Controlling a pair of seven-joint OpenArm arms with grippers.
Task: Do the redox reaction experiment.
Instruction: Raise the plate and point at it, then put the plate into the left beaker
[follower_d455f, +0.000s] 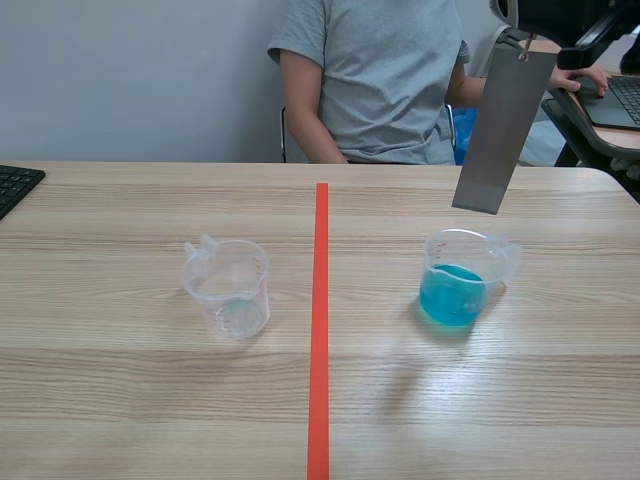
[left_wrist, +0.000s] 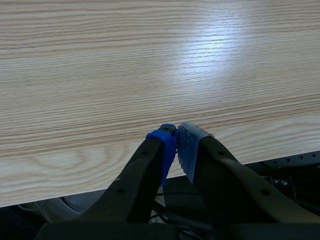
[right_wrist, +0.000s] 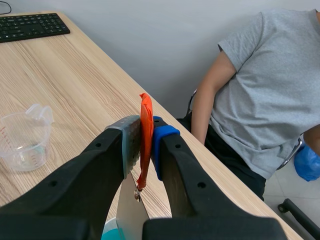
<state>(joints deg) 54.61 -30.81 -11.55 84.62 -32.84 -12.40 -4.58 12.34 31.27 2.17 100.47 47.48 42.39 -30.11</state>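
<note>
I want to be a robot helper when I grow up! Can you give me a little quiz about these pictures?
1. True or false: the right gripper holds an orange tag, and the grey metal strip hangs from it, above the table.
2. What colour is the liquid in the cup to the right of the tape line? A) red B) blue C) yellow
3. Fill in: the left gripper is ___ (open or shut).

Key: 1 true; 2 B; 3 shut.
</note>
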